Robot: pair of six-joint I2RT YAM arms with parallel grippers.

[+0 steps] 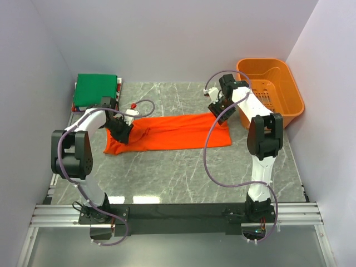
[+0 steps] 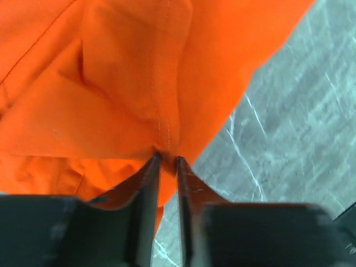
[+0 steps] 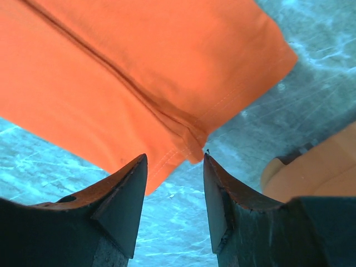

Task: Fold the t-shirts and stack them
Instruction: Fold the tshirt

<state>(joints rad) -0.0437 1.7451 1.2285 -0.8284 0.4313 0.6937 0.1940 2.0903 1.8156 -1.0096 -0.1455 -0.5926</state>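
Observation:
The orange-red t-shirt (image 1: 172, 132) lies as a long folded strip across the middle of the table. My left gripper (image 1: 122, 132) is at its left end, just opening around a pinch of the orange cloth (image 2: 167, 146) by a stitched hem. My right gripper (image 1: 221, 111) is at the strip's far right corner, open, its jaws apart just off the cloth's corner (image 3: 192, 146) and holding nothing. A folded green shirt (image 1: 95, 89) lies on thinner white and red folded ones at the far left corner.
A rigid orange plastic basket (image 1: 272, 89) stands at the far right, close behind my right arm; its wall shows in the right wrist view (image 3: 317, 172). Grey marble tabletop (image 1: 183, 172) surrounds the shirt. White walls close in the left, back and right.

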